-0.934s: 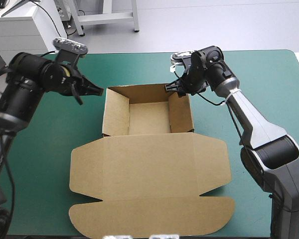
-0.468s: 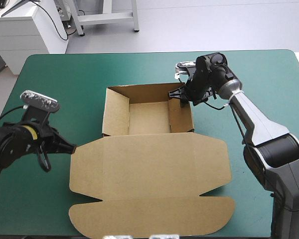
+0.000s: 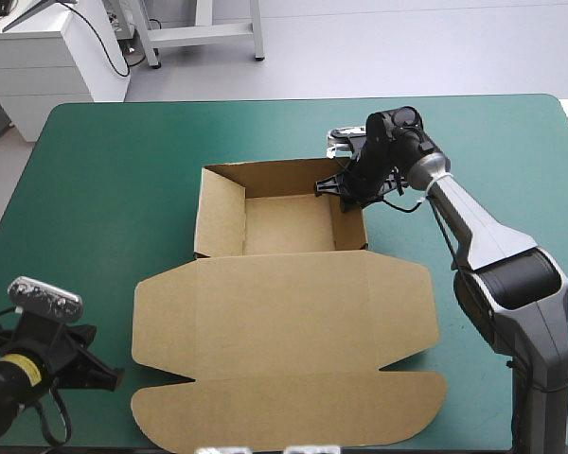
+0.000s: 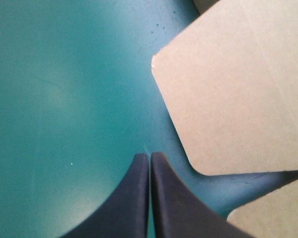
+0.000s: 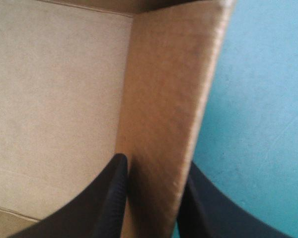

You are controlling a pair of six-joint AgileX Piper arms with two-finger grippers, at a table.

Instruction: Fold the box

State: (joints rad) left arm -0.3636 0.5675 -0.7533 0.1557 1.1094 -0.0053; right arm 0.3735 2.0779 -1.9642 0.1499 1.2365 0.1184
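The box (image 3: 282, 225) stands mid-table: tray walls raised, lid (image 3: 284, 312) flat toward the near edge, unworked. My right gripper (image 5: 155, 162) is closing on the tray's right wall. My left gripper (image 4: 149, 157), fingers together and empty, hovers beside the lid's left flap.

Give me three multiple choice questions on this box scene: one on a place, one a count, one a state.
1. Where is the left gripper? A over the tray; B near the near-left corner of the table, beside the lid; C at the far edge.
2. How many grippers hold the box? A one; B two; C none.
3. The jaws of the right gripper are: A wide open; B shut on nothing; C closing on the right wall.
Answers: B, the high view shows it there; C, the left one's jaws meet over bare table and the right one's are still closing; C, its wrist view shows the wall between the jaws.
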